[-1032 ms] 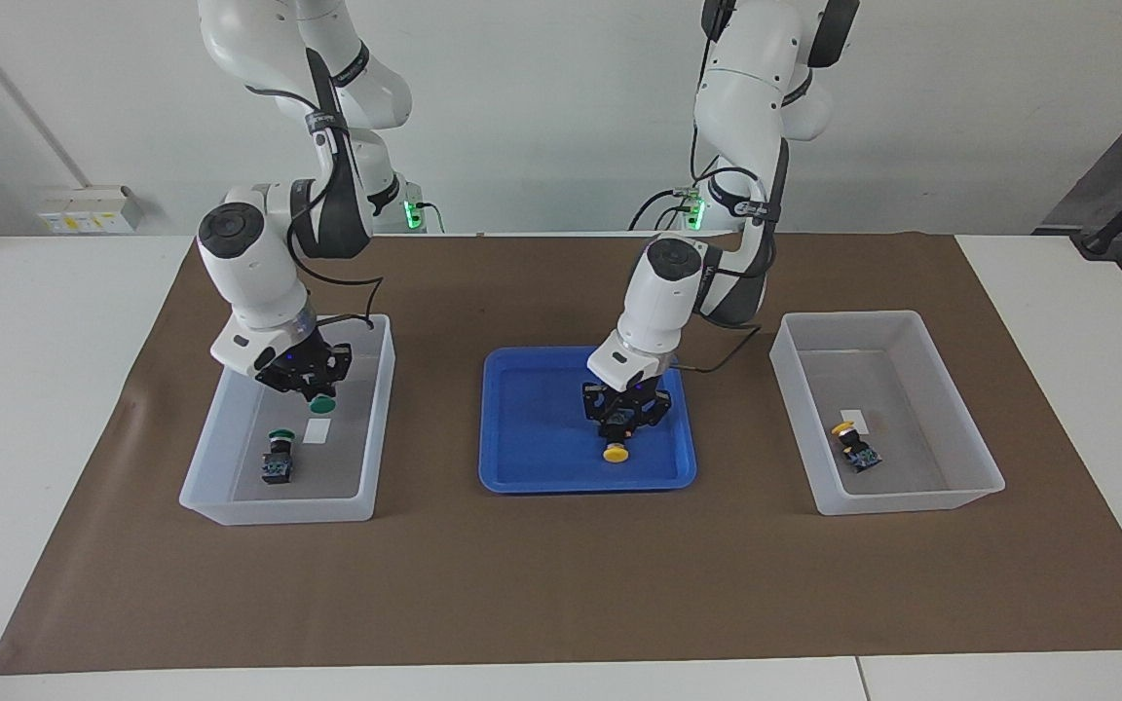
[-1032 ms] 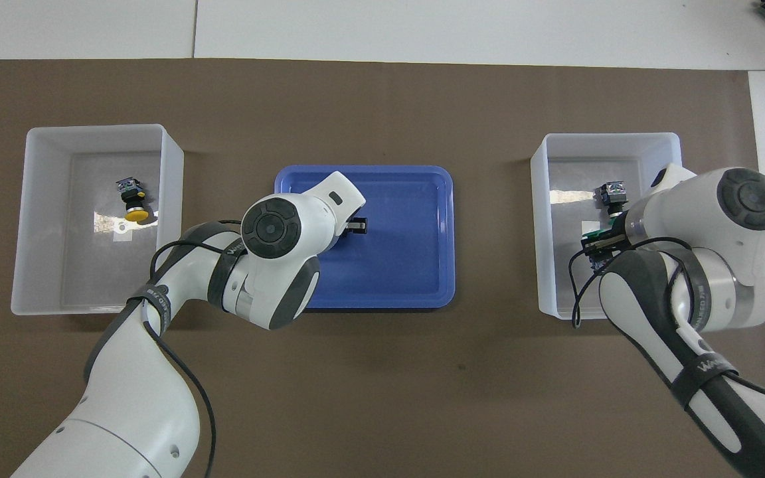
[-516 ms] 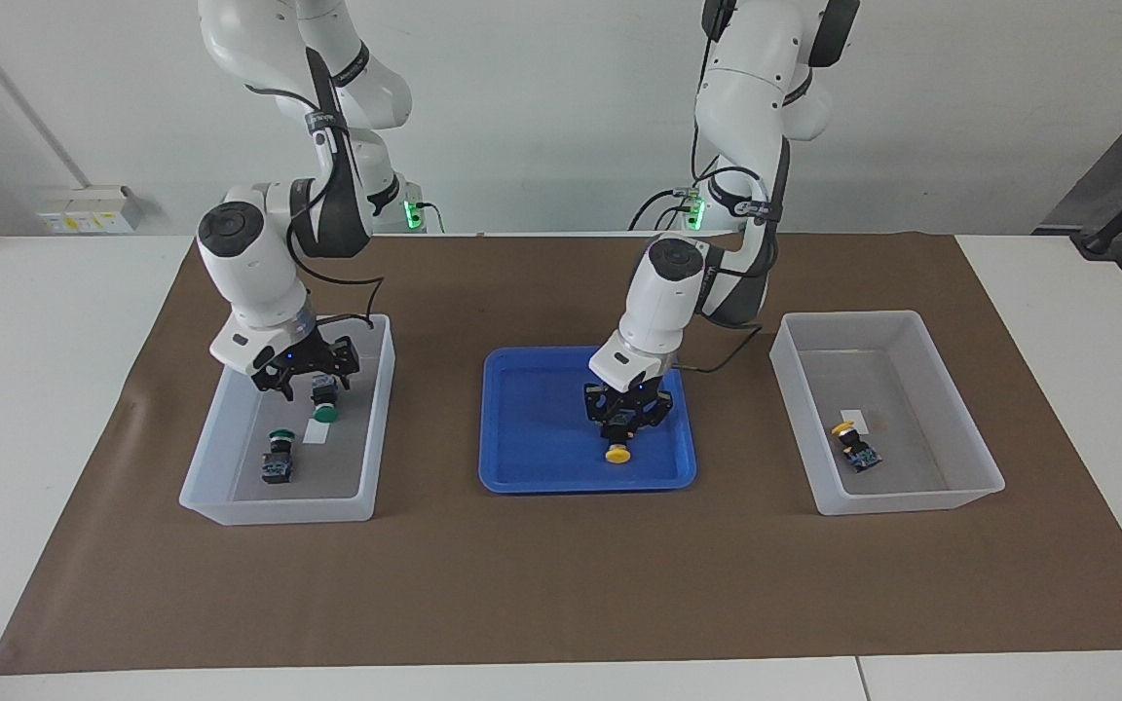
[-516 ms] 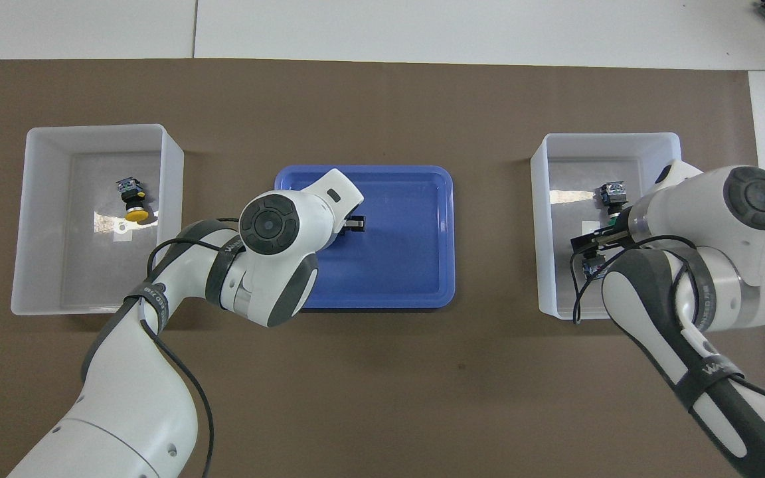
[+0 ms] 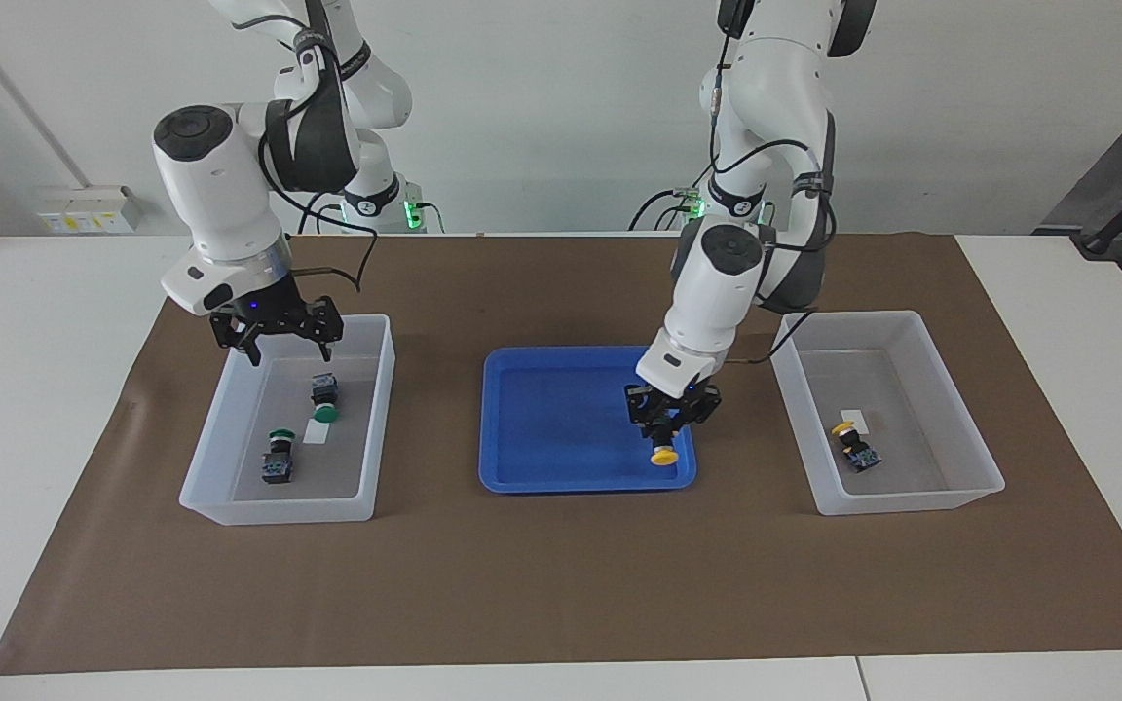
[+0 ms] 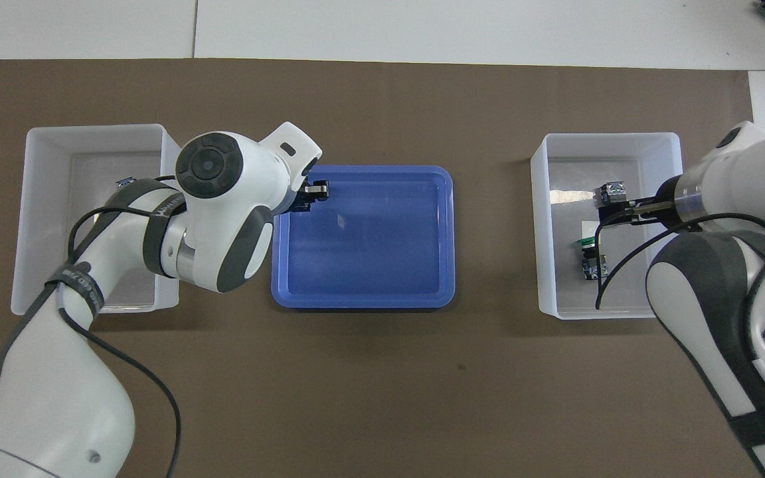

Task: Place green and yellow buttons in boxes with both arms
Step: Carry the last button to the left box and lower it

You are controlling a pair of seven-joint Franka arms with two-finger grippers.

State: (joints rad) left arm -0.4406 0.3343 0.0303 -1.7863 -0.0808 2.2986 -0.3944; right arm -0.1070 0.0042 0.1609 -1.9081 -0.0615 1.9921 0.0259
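Note:
My left gripper (image 5: 666, 426) is shut on a yellow button (image 5: 663, 455), cap down, just above the blue tray's (image 5: 542, 409) edge toward the left arm's end. Another yellow button (image 5: 855, 446) lies in the box (image 5: 912, 498) at that end. My right gripper (image 5: 286, 343) hangs open and holds nothing above the other box (image 5: 279, 511). Two green buttons lie in that box: one (image 5: 324, 399) below the gripper, one (image 5: 278, 456) farther from the robots. In the overhead view the left gripper (image 6: 313, 192) is over the tray's (image 6: 369, 252) edge.
A brown mat (image 5: 561, 584) covers the middle of the table, with the two boxes at its ends and the blue tray between them. Nothing but the held button shows over the tray. White tabletop borders the mat.
My right gripper opened, left the green button in its box and rose clear. My left gripper lifted the yellow button off the tray and carried it toward the left arm's end.

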